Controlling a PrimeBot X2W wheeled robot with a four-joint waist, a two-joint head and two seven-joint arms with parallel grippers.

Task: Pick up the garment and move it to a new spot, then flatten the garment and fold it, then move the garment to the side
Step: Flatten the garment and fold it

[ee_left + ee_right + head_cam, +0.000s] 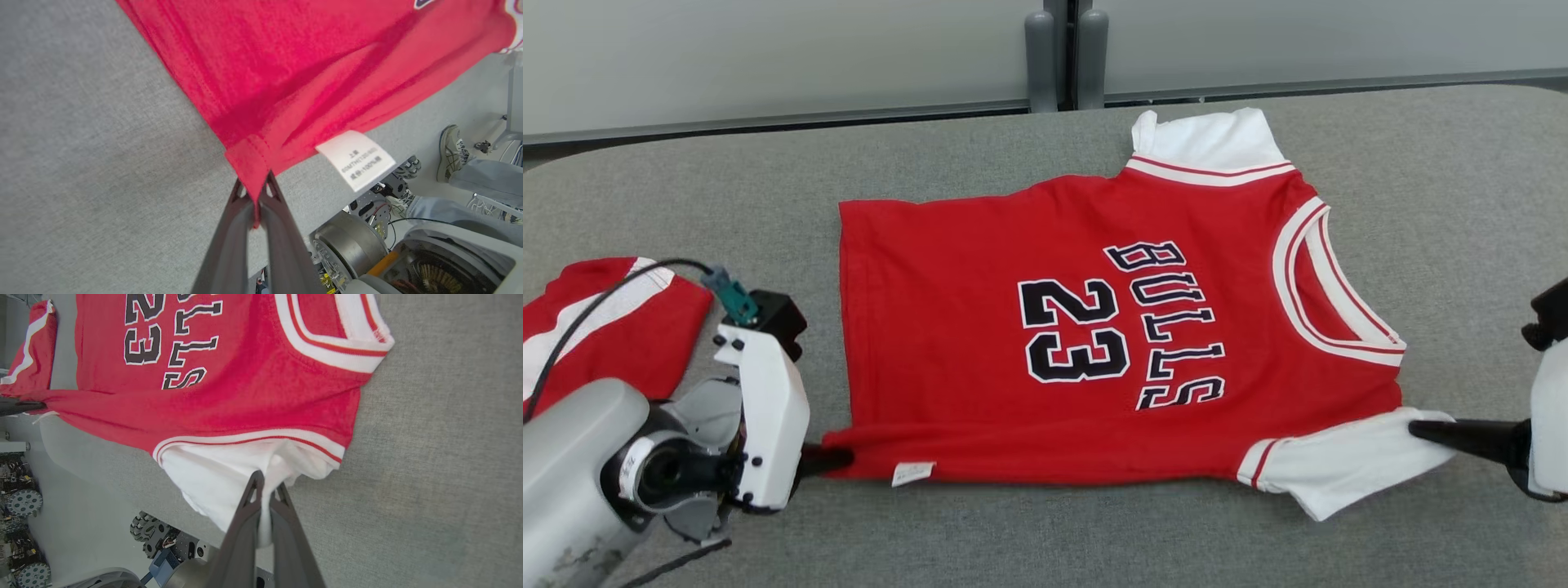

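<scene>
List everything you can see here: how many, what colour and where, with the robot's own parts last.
jersey: one, red with white sleeves and black BULLS 23 lettering, flat mid-table, neck towards the robot's right.
care label: one, white, at the jersey's near edge.
second garment: one, red with a white stripe, at the table's left end.
table: one, grey fabric top, under both garments.
posts: two, grey, behind the table's far edge.
shoes: two, pale, a person's, on the floor beyond the table.
left gripper: one, dark fingers, shut on the jersey's near hem corner.
right gripper: one, dark fingers, shut on the near white sleeve.
</scene>
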